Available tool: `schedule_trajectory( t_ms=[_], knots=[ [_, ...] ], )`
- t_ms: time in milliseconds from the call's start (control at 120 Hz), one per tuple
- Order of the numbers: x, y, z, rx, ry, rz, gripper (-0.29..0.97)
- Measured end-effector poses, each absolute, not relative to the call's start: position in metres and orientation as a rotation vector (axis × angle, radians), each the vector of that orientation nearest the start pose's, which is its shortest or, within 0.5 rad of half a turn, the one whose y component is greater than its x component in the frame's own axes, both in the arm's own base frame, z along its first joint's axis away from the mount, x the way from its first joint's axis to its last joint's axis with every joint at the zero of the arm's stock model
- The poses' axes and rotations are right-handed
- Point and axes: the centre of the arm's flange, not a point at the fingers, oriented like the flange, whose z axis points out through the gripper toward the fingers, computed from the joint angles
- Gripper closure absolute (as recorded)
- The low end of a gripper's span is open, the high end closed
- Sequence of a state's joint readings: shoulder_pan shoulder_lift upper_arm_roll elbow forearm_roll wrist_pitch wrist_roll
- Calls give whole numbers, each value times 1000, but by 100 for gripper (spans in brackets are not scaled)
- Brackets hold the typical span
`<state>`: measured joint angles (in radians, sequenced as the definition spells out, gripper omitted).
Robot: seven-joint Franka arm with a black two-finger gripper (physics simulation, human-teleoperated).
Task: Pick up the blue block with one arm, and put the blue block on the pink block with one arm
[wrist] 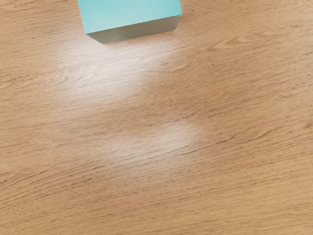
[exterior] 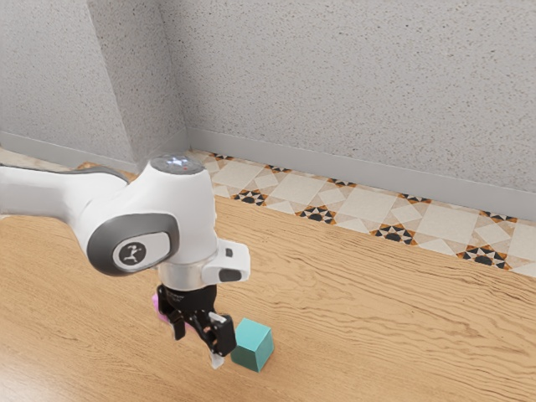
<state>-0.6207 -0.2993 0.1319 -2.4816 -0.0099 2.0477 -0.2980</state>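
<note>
Fingers (exterior: 223, 338) of my gripper (exterior: 198, 348) stand apart, and I see nothing between them, so the gripper holds nothing. It hangs low over the wooden table (exterior: 377, 285), pointing downward, with the tips close to the wood. I cannot tell if the tips touch the surface.

The blue block (exterior: 253, 345), more a teal colour in these renders, sits flat on the table just beside the gripper, toward the exterior view's right. The nearer finger is very close to its side; whether they touch I cannot tell. In the wrist view the blue block (wrist: 129, 14) shows its top face and one shaded side face, a little ahead of my hand and not under it. The table (wrist: 156, 147) under the hand is bare wood with two pale patches of light.

The pink block (exterior: 157, 303) shows as a small magenta sliver on the far side of the gripper's black body, toward the exterior view's left. The hand covers most of it. It rests on the table, near the blue block but apart from it, with the gripper between the two.

Behind the table is a patterned tile floor (exterior: 368, 205) and a grey wall (exterior: 352, 75).
</note>
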Motion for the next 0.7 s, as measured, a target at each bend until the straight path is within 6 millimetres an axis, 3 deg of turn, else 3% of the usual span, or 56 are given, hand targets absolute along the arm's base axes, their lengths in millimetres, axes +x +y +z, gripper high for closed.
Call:
schedule_trajectory(
  t_ms=[125,342,508,700],
  knots=[
    [372,-216,360,-3112,300,191,0],
    [383,-223,338,-3141,231,98,0],
    [403,-205,322,-3156,98,70,0],
    [418,-209,301,-3139,50,67,0]
  ],
)
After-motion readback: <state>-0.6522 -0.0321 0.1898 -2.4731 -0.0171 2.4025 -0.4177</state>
